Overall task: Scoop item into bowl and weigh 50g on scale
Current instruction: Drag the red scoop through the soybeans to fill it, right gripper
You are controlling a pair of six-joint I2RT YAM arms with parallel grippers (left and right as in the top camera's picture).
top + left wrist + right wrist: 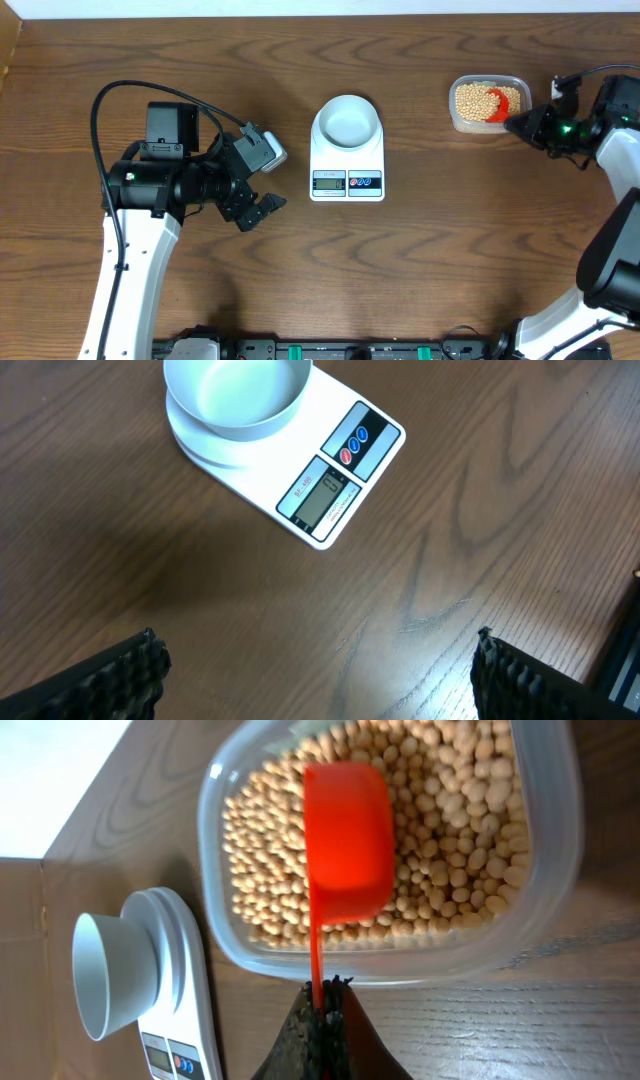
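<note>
The right gripper (325, 1010) is pinching the thin handle of the red scoop (347, 840), and its cup is resting on the soybeans (450, 820) in the clear tub (425, 968), at 2 o'clock from the scale (346, 183). The white bowl (346, 120) is sitting empty on the scale. The left gripper (320, 665) is hanging wide open at 8 o'clock, holding nothing. I am judging the beans light, hard and smooth, rolling easily. Fingers cannot take them, so the stiff handle's end is the right hold.
</note>
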